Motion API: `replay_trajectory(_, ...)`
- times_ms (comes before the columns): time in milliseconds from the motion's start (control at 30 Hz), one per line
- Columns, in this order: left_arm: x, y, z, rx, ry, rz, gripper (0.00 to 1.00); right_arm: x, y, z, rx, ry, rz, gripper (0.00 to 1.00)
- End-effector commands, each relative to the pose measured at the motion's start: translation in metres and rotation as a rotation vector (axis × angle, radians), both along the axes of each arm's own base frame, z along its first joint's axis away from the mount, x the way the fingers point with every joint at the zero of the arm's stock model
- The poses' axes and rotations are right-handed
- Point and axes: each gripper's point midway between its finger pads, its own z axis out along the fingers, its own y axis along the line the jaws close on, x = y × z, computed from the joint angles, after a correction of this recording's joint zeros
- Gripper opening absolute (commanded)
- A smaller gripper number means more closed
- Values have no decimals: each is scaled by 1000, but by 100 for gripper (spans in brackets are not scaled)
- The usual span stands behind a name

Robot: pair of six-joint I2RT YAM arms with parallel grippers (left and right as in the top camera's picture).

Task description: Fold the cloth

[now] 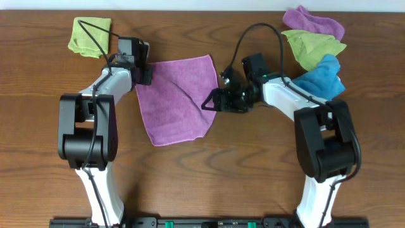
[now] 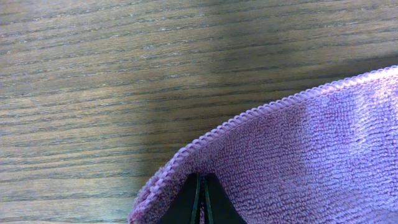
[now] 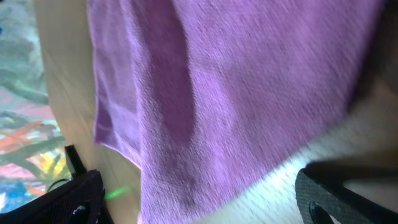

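On the wooden surface (image 1: 190,183) the cloth (image 1: 177,98) lies spread flat between the arms, its far-left corner under the closed left claw (image 1: 144,75), while the right claw (image 1: 212,100), spread wide and empty, sits just beside its right edge.

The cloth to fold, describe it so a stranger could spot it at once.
On the wooden table, look at the middle. The cloth lies spread open, mauve-pink. The violet cloth, lime-green cloths and blue cloth sit near the far corners.
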Motion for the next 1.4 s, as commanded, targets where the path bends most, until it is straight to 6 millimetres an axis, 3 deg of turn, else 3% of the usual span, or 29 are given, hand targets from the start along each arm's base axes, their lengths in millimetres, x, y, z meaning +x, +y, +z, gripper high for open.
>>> replay_trajectory(0,-7,13,-20,54,50,14,6,-8,-14,-11,-74,-13,14,99)
replay_trajectory(233,-7,-1,-10,17,53,-12,6,-3,-21,-3,-89,-43,1,99)
replay_trajectory(300,0,-8,8,16,25,-24,6,0,-27,-1,-110,-51,-14,99)
replay_trajectory(400,22,-22,59,-13,-76,-22,6,2,-42,5,-171,-66,-44,99)
replay_trajectory(500,31,-47,96,-88,-149,-78,6,1,-56,14,-235,-92,-54,98)
replay_trajectory(567,29,-72,108,-147,-165,-141,6,0,-66,26,-282,-124,-58,97)
replay_trajectory(733,10,-125,97,-183,-110,-229,6,-5,-88,61,-375,-222,-62,99)
replay_trajectory(800,6,-138,94,-166,-107,-249,6,-5,-100,64,-435,-245,-69,99)
replay_trajectory(1000,4,-149,48,-145,-37,-223,5,-3,-126,57,-447,-208,-128,98)
replay_trajectory(1367,6,-157,29,-192,-15,-215,6,12,-94,46,-198,-317,-150,99)
